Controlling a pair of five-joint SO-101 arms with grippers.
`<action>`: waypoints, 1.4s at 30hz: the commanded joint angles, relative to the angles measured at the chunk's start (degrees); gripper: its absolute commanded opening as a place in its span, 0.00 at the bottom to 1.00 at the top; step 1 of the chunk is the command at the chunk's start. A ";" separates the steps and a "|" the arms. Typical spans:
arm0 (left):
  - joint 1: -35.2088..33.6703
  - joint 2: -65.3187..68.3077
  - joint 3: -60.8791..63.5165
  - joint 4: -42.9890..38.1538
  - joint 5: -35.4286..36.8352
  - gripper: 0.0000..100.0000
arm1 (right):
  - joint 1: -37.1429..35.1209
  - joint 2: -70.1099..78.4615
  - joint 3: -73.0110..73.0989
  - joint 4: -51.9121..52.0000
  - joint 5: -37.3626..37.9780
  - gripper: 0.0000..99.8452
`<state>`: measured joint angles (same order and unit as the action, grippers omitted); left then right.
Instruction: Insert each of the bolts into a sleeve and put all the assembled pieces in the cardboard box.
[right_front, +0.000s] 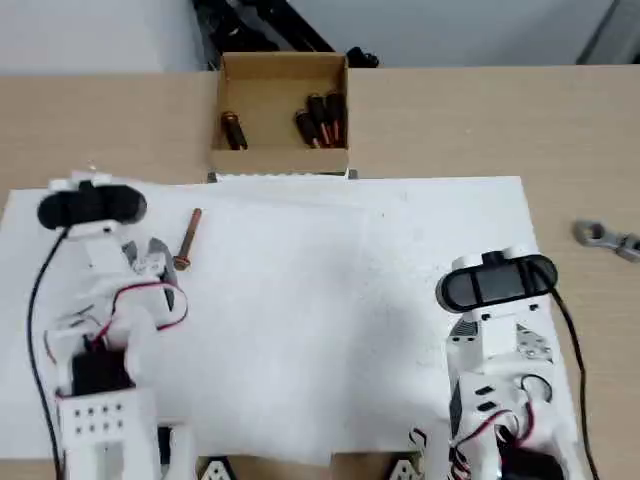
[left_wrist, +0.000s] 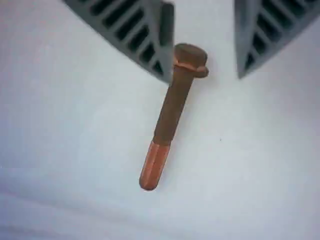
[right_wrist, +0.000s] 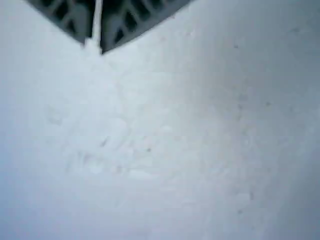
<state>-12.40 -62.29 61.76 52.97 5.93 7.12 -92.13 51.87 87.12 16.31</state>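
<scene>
A copper-coloured bolt (right_front: 187, 238) lies flat on the white sheet (right_front: 330, 320), left of centre. In the left wrist view the bolt (left_wrist: 172, 115) has its hexagonal head between the tips of my left gripper (left_wrist: 202, 75), which is open and not gripping it. Seen from above, that gripper (right_front: 152, 256) sits just beside the bolt's head. The cardboard box (right_front: 282, 158) stands at the back centre and holds several dark sleeved pieces (right_front: 322, 118), with one more (right_front: 233, 130) on its left side. My right gripper (right_wrist: 95, 44) is shut on nothing, low over bare white sheet.
The right arm (right_front: 497, 285) stands over the sheet's front right part. A small metal tool (right_front: 605, 237) lies on the wooden table (right_front: 100, 120) at the far right. Dark equipment sits behind the box.
</scene>
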 joint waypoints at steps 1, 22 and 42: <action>0.35 3.96 -4.35 -1.32 0.79 0.08 | 0.75 -0.04 -0.18 -1.36 -0.62 0.00; 2.11 11.52 -11.74 -2.37 0.79 0.10 | 0.75 -0.31 0.09 -1.36 -0.53 0.00; 4.92 60.40 -42.59 11.25 2.37 0.10 | 0.75 -0.31 0.18 -1.27 -0.53 0.01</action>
<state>-7.38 -2.68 24.04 62.20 8.31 7.12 -92.13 52.31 87.12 16.31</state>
